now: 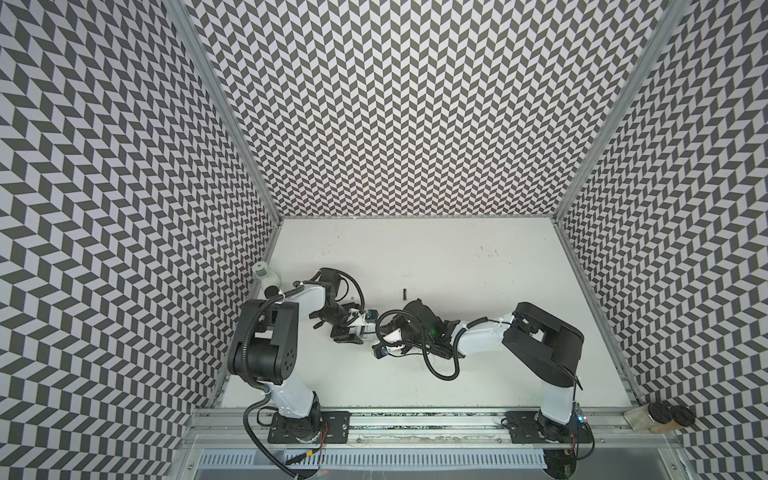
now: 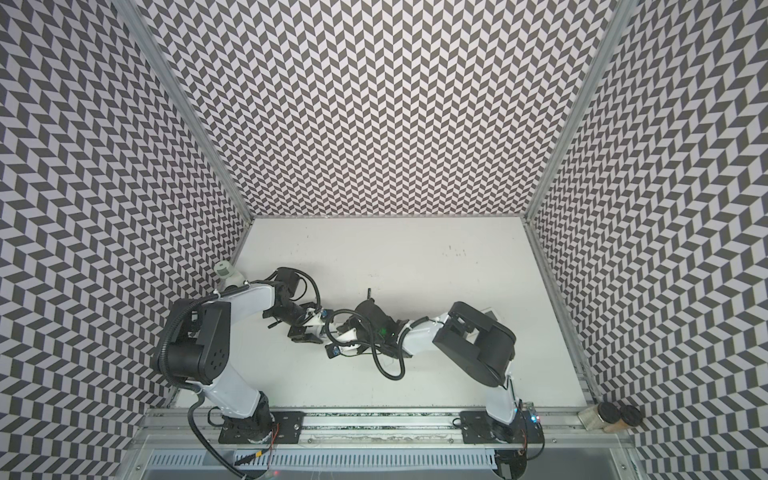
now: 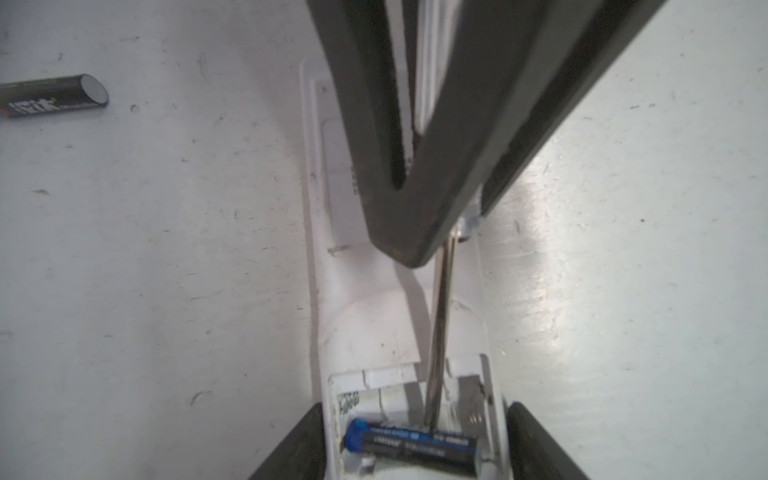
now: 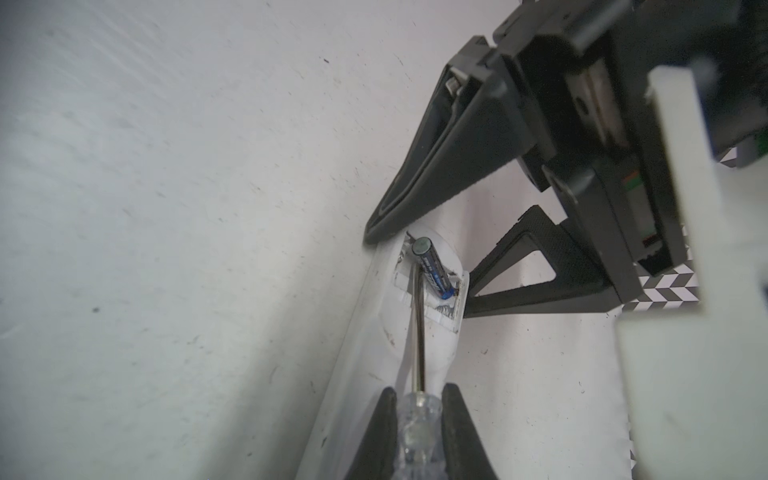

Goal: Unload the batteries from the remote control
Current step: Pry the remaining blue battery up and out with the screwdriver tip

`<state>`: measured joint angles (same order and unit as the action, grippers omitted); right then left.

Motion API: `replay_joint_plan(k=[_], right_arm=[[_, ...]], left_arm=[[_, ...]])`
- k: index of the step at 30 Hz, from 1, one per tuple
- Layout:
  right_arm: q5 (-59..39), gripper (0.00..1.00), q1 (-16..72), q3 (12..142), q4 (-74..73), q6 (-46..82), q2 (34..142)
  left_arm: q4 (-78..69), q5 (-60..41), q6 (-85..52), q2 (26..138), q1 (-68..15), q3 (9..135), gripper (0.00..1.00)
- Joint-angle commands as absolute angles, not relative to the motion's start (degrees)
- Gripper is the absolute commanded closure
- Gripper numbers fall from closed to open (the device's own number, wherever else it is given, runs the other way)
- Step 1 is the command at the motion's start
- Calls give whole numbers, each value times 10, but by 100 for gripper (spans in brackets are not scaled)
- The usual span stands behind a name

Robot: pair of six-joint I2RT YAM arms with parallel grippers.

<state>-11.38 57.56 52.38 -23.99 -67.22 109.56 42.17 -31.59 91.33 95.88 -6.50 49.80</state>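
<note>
Near the middle of the scuffed white table [image 1: 457,257], a slim white plastic remote control [image 3: 365,332] lies with its battery compartment uncovered. One black-and-blue cylindrical battery [image 4: 432,270] sits askew inside it. The right gripper [image 4: 419,392] pinches the clear plastic handle of a thin metal-shafted screwdriver [image 4: 420,340], whose tip reaches into the compartment and meets that battery. The left gripper [image 3: 415,409] straddles the compartment end of the remote with its black jaws spread, one on each side. Whether they touch the casing is hard to tell. A second, all-black battery [image 3: 54,95] lies loose on the table, apart from the remote and towards the back edge, visible in both top views [image 1: 404,293].
</note>
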Motion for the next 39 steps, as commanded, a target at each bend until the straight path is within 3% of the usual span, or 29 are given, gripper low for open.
replay_joint_plan(k=[1, 24, 39], right_arm=[[-130, 100, 572, 510, -255, -645, 1062], [-115, 100, 560, 531, -281, -577, 1084], [-113, 100, 560, 531, -268, -585, 1085]], left_arm=[[449, -324, 914, 939, -66, 522, 28], [470, -296, 885, 931, -72, 548, 31], [429, -267, 861, 945, -67, 548, 52]])
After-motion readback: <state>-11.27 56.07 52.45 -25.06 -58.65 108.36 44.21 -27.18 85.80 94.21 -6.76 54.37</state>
